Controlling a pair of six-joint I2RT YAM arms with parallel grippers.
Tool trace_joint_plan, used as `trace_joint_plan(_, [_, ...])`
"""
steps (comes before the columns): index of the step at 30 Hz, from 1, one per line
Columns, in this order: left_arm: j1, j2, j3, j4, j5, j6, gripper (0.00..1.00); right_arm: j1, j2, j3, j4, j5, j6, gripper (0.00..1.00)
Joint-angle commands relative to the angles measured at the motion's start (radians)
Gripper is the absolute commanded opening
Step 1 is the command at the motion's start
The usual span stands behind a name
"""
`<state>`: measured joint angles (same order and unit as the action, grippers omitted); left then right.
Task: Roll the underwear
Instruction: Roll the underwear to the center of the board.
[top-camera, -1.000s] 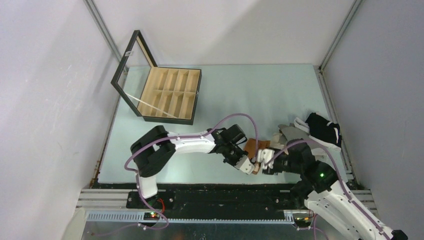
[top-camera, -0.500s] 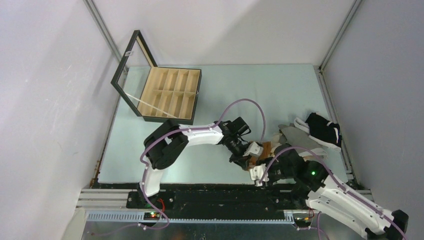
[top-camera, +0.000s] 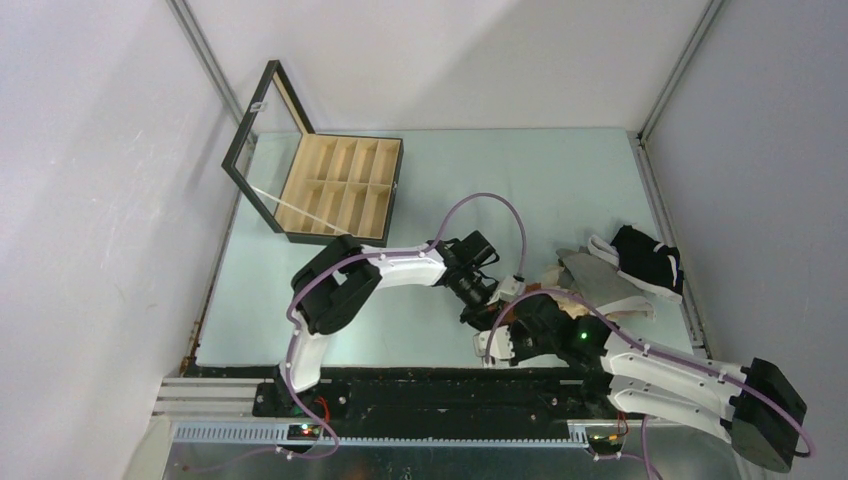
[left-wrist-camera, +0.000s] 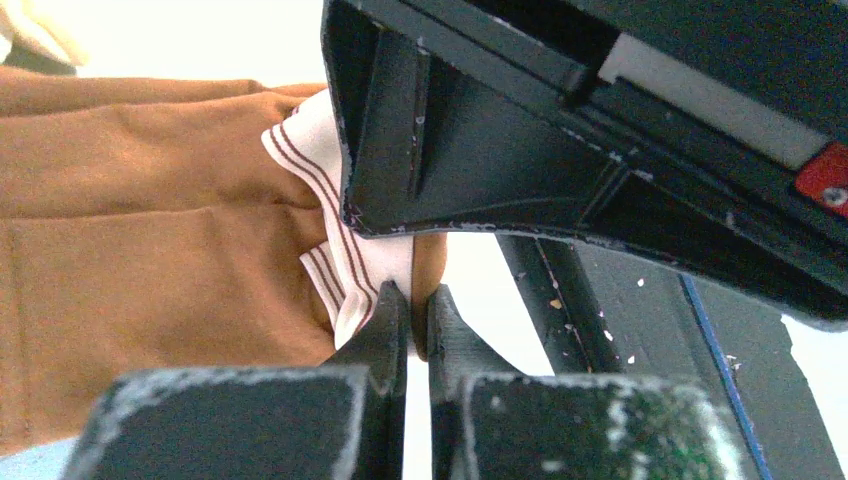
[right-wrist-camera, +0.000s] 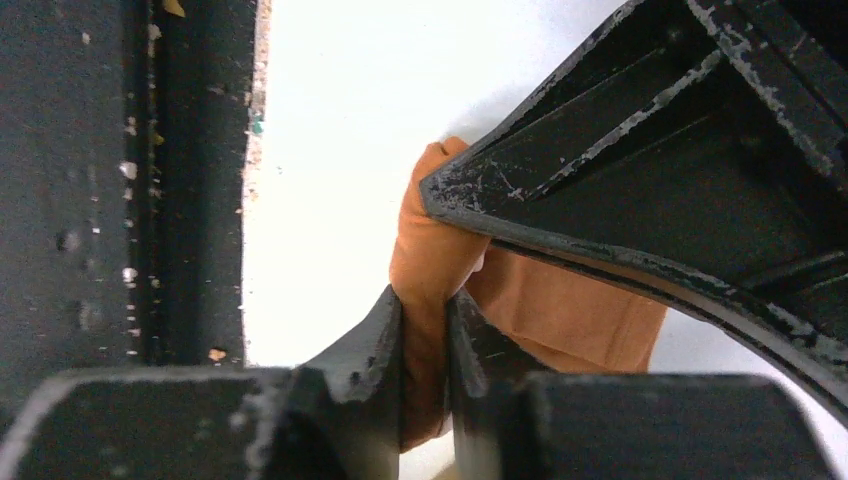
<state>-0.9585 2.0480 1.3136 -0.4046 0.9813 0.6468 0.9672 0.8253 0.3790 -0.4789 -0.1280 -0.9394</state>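
Left gripper (left-wrist-camera: 410, 300) and right gripper (right-wrist-camera: 425, 310) each pinched the rust-brown underwear (left-wrist-camera: 150, 230) at the table's (top-camera: 500, 180) 5 o'clock edge; opposing pulls could strip either thin hold.

- The brown underwear (left-wrist-camera: 150, 250): soft, matt, smooth cloth, edged with white trim (left-wrist-camera: 345, 275) that has thin stripes.
- The left jaws and the right jaws: hard black plastic, matt, scuffed and flecked pale.
- The counter (top-camera: 520, 180): smooth and pale, with a faint sheen.
- The box (top-camera: 394, 190): pale bare wood inside, black frame, clear glossy lid (top-camera: 268, 150).
- The black underwear (top-camera: 645, 255): matt cloth.
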Motion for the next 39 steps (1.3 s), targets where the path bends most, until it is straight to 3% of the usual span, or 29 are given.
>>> trace_joint_plan(1, [0.024, 0.022, 0.016, -0.024, 0.023, -0.058, 0.00, 0.007, 0.058, 0.002, 0.115, 0.039, -0.006, 0.15])
trace_joint_plan(4, [0.056, -0.007, -0.009, -0.005, 0.029, -0.096, 0.00, 0.007, 0.117, 0.012, 0.205, 0.014, -0.061, 0.00])
trace_joint_plan(9, [0.104, -0.113, -0.120, 0.039, 0.014, -0.138, 0.00, 0.001, 0.284, 0.088, 0.325, -0.040, -0.134, 0.00])
trace_joint_plan(14, [0.187, -0.235, -0.185, -0.023, -0.010, -0.112, 0.00, -0.024, 0.402, 0.157, 0.435, -0.117, -0.228, 0.00])
trace_joint_plan(21, [0.250, -0.345, -0.261, -0.063, -0.132, -0.087, 0.00, -0.065, 0.537, 0.293, 0.489, -0.170, -0.318, 0.00])
trace_joint_plan(32, [0.250, -0.145, -0.161, -0.017, -0.054, -0.284, 0.00, -0.101, 0.538, 0.374, -0.037, -0.234, -0.187, 0.00])
trace_joint_plan(39, [0.254, -0.051, -0.113, 0.007, 0.015, -0.429, 0.00, -0.199, 0.651, 0.447, -0.190, -0.340, -0.126, 0.00])
